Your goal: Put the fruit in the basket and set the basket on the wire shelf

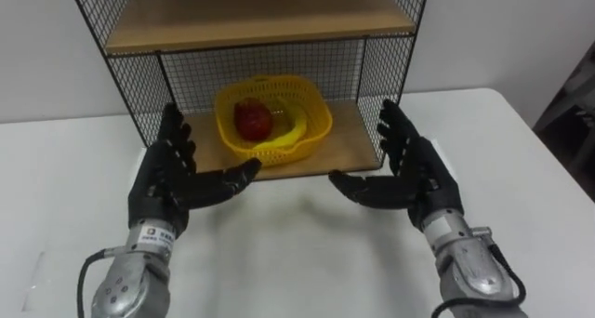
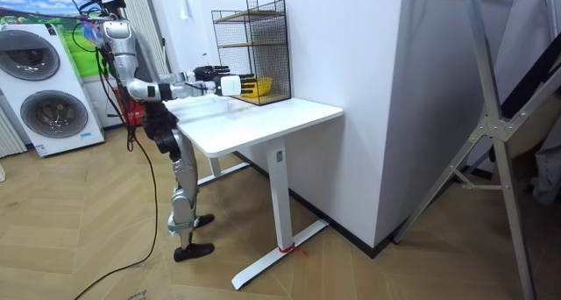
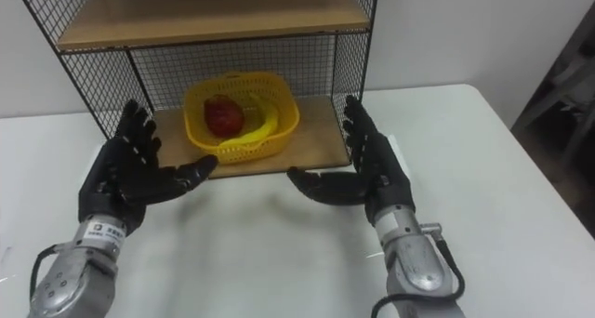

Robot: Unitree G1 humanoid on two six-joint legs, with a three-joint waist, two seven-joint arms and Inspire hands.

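The yellow plastic lattice basket (image 1: 270, 152) sits on the lower wooden board (image 1: 351, 137) of the black wire shelf (image 1: 383, 76), near the board's front edge, holding the round red fruit (image 1: 253, 119) and the yellow banana (image 1: 297, 125); by this both steps look done, with only pulling the arms back left. The left robot hand (image 1: 165, 177) and the right robot hand (image 1: 416, 169) hover before the shelf, either side of the basket, apart from it, fingers spread, holding nothing. The shelf stands at the far edge of the white bench (image 1: 279, 253), against a white wall (image 1: 502, 39); the robot stands at the bench's opposite edge on a wooden floor (image 2: 368, 274), white washing machines (image 2: 48, 89) behind it
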